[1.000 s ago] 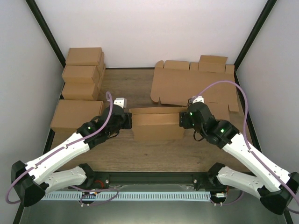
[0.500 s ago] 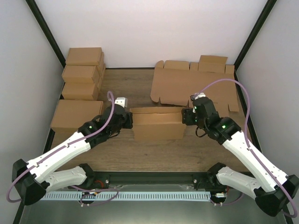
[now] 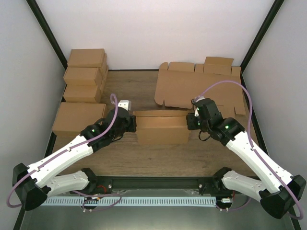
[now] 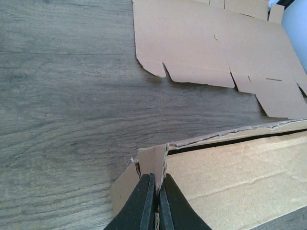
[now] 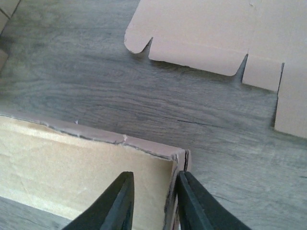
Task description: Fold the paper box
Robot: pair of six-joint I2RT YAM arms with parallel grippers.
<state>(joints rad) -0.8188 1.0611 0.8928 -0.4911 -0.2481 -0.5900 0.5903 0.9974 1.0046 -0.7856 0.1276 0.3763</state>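
Two pincers now work the paper box, which lies in the middle of the table between the arms, on the near side of the flat cardboard sheets. The left pincer stays pinched together on the upright tab at the box's left end. The right pincer is what changed: a second ago its jaws stood wide, and they have since narrowed to straddle the right end wall, one inside the tray and one outside, still apart. Both ends look about to be held, ready for squaring up the wall
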